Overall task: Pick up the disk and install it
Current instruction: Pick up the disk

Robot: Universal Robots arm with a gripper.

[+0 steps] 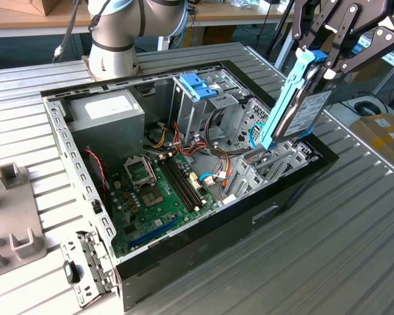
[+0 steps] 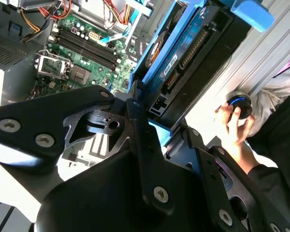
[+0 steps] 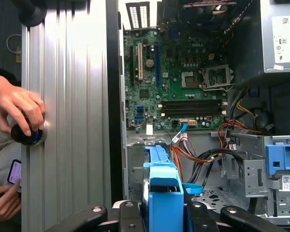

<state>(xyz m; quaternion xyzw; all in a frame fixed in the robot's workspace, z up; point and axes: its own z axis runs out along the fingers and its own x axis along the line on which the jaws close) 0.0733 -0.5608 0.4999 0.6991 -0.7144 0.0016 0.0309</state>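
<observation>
The disk [image 1: 307,117], a dark-grey drive in a long light-blue carrier rail, hangs tilted in the air at the exterior view's right. My gripper [image 1: 328,62] is shut on its upper end. The disk's lower end is just above the metal drive bay [image 1: 276,167] at that end of the open computer case [image 1: 249,223]. In the second wrist view the disk [image 2: 193,53] runs away from the black fingers [image 2: 135,121], with its connectors showing. In the first wrist view the rail [image 3: 165,193] sits between the gripper's links, over the bay.
Inside the case lie a green motherboard [image 1: 157,190], a grey power supply [image 1: 108,111], loose cables and a deeper-blue latch on a silver cage [image 1: 198,85]. A person's hand [image 3: 19,108] rests on a black knob beside the case. A grey fixture [image 1: 13,216] lies at the exterior view's left.
</observation>
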